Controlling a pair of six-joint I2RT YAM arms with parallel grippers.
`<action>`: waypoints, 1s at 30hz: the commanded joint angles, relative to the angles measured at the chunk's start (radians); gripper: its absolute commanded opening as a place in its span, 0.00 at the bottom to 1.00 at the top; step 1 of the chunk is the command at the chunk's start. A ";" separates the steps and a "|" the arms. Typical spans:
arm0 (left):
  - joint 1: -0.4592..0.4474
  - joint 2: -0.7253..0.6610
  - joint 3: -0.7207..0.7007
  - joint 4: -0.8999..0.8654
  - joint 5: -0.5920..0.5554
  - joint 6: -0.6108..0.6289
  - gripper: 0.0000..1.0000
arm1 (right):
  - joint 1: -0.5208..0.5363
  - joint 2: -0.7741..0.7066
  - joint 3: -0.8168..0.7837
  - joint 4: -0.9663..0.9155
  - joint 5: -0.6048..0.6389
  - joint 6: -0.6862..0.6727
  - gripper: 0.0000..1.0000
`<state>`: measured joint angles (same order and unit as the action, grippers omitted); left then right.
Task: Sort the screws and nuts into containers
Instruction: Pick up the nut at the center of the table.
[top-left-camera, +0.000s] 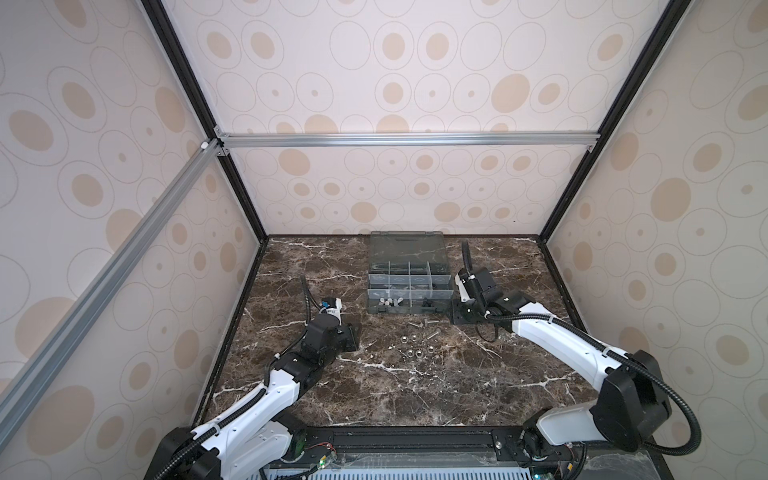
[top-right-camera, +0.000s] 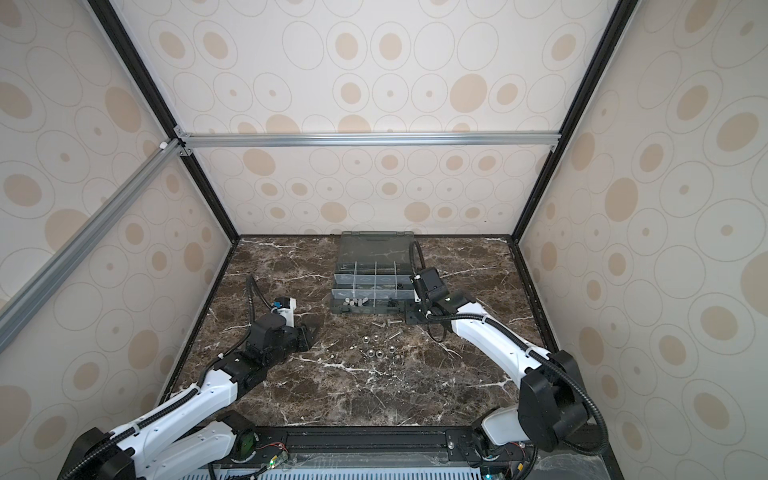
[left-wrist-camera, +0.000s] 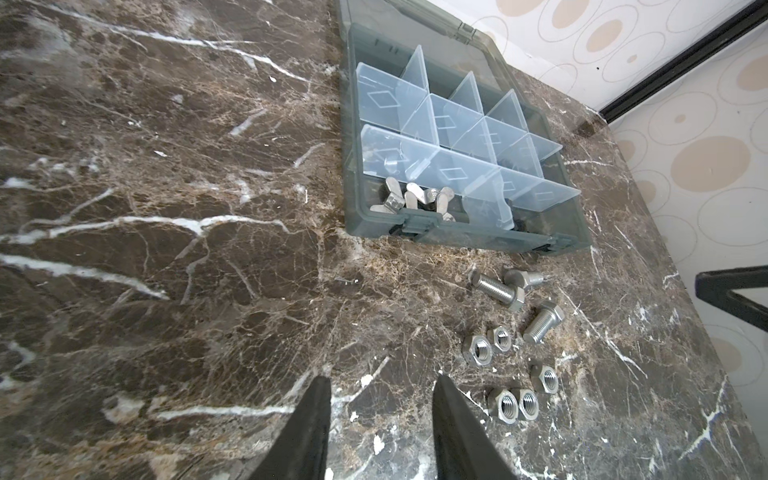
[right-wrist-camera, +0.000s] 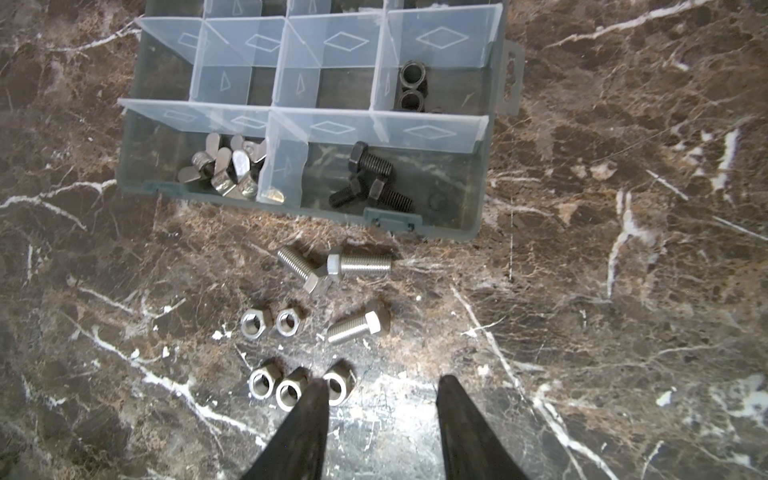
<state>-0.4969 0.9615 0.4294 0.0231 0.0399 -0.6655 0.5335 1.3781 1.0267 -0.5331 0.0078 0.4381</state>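
Three silver screws (right-wrist-camera: 359, 264) and five silver nuts (right-wrist-camera: 256, 325) lie loose on the bench (right-wrist-camera: 623, 291), just in front of the open box (right-wrist-camera: 316, 212). Inside it, black screws (right-wrist-camera: 370, 174) lie in a front compartment (right-wrist-camera: 440, 174) and black nuts (right-wrist-camera: 411, 87) in the one behind. The left gripper (left-wrist-camera: 382, 386) and right gripper (right-wrist-camera: 382, 384) are both partly open, holding nothing

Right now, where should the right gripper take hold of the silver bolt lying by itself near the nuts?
Probably from straight above, pinching the silver bolt across its threaded shank. It lies flat on the table, the shank is narrower than the hex head, and bare table shows on both sides.
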 joint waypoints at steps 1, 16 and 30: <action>-0.018 0.009 0.024 0.016 0.009 -0.018 0.40 | 0.021 -0.054 -0.043 -0.035 0.024 0.025 0.46; -0.179 0.078 0.049 0.032 -0.025 -0.010 0.40 | 0.093 -0.174 -0.131 -0.097 0.094 0.092 0.47; -0.323 0.272 0.157 0.031 -0.071 0.053 0.40 | 0.113 -0.259 -0.224 -0.112 0.105 0.155 0.47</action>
<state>-0.7998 1.1980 0.5182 0.0505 0.0055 -0.6537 0.6388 1.1423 0.8204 -0.6216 0.0914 0.5652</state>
